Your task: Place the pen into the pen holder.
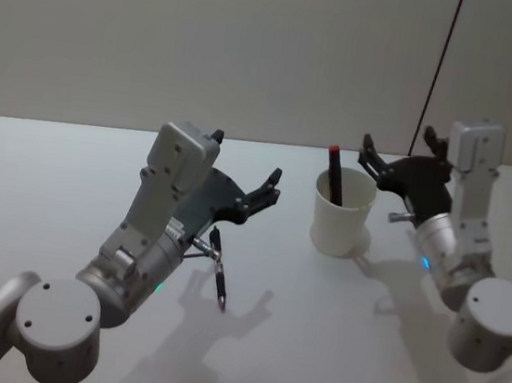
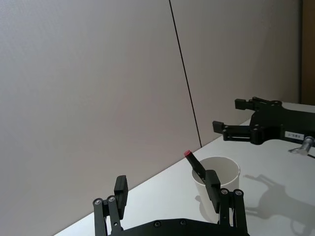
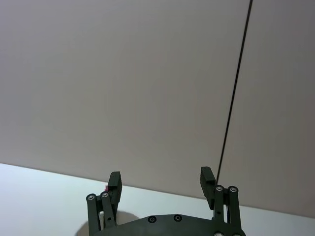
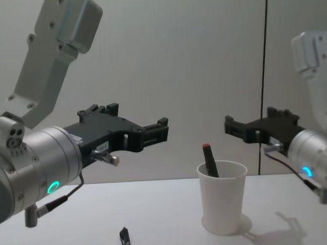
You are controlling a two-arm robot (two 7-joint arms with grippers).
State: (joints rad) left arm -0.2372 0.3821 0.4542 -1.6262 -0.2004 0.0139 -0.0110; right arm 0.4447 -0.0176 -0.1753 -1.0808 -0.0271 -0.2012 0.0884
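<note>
White table (image 1: 54, 157) is meeting a grey wall (image 1: 210, 36); cup (image 1: 341, 225) is standing mid-table holding a red-tipped pen (image 1: 335, 173), black pen (image 1: 219, 266) lying nearer; left gripper (image 2: 166, 183) and right gripper (image 3: 160, 176) are hovering alongside, fingers apart

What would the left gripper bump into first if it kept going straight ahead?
Probably the grey wall, right ahead of the left gripper. The gripper hangs higher than the cup.

Both arms are raised and reaching forward, left gripper (image 2: 166, 183) and right gripper (image 3: 160, 177) each with fingers spread wide, nothing between them.
</note>
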